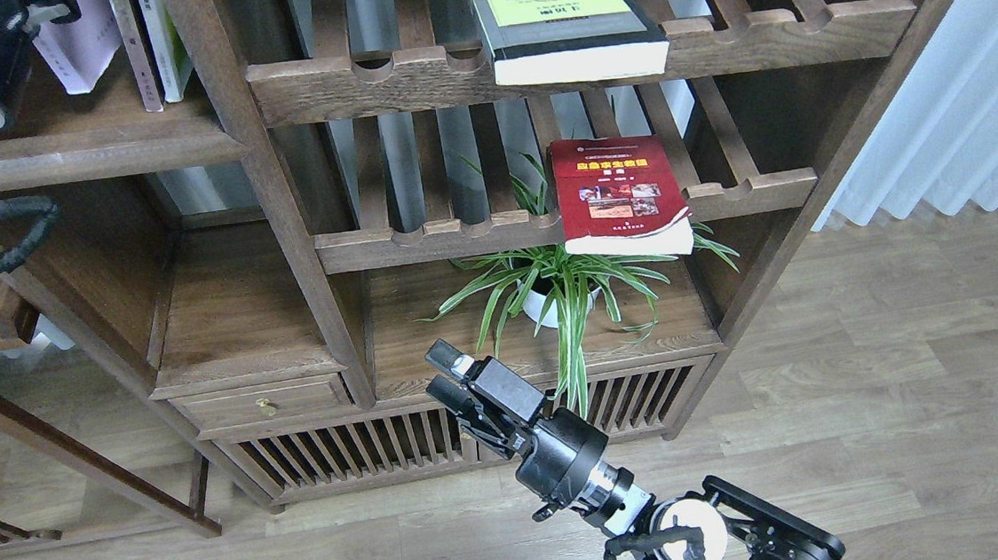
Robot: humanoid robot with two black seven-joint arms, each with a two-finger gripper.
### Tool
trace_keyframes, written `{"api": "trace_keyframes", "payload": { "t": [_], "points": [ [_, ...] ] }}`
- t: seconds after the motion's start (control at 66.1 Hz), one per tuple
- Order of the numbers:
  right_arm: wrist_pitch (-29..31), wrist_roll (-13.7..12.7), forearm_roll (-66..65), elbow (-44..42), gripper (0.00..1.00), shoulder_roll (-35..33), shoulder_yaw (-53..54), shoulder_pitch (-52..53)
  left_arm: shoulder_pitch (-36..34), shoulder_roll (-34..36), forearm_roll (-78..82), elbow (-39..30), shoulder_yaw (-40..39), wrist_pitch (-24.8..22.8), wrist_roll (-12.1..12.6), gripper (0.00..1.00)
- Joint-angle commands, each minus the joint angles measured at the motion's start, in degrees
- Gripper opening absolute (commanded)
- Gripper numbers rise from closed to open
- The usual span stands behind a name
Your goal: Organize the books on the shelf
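Since only the head view is on hand, this entry covers that view alone.

Item one: thick grey-black book [568, 25] with a yellow-green panel, lying flat on the upper slatted rack [314, 85], its page edge hanging over the scalloped front rail. I judge it heavy and stiff; I would take it at the overhanging page edge, fingers above and below, near the middle so it does not pivot.

Item two: red book [619, 195] with small cover photos, flat on the lower slatted rack [425, 241], one corner drooping past the rail above the spider plant [553, 289]. Thinner, likely to flex; glossy cover may slip. I would pinch the projecting corner side close to the spine.

Item three: pale lavender-white book [75, 42], upper left, leaning over the solid shelf [88, 156] beside two upright volumes [153, 45]. Thin and light by the look of it, so prone to bend.

Item four: my left gripper [54, 8], at the top left corner just beside the lavender book. It is dark and cropped by the frame; I cannot tell how the fingers stand or whether they hold the book.

Item five: my right gripper [446, 375], low, in front of the cabinet, well apart from every book. Fingers slightly parted, holding nothing.

Judgement: two books remain on the racks, not yet on the shelf.
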Motion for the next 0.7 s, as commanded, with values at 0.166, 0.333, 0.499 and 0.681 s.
{"api": "trace_keyframes", "payload": {
  "t": [0.166, 0.333, 0.499, 0.681],
  "points": [
    [0.00, 0.00, 0.00, 0.00, 0.98, 0.00, 0.11, -0.12, 0.13, -0.04, 0.08, 0.78, 0.77, -2.17, 0.32, 0.22],
    [0.00, 0.00, 0.00, 0.00, 0.98, 0.00, 0.20, -0.65, -0.04, -0.04, 0.08, 0.34, 0.86, -2.17, 0.50, 0.38],
    [0.00, 0.00, 0.00, 0.00, 0.98, 0.00, 0.20, -0.91, -0.22, 0.14, 0.26, -0.36, 0.77, -2.17, 0.50, 0.58],
    [0.00, 0.00, 0.00, 0.00, 0.98, 0.00, 0.38, -0.83, -0.22, 0.58, 0.26, -1.24, 0.07, -2.17, 0.41, 0.62]
  ]
}}
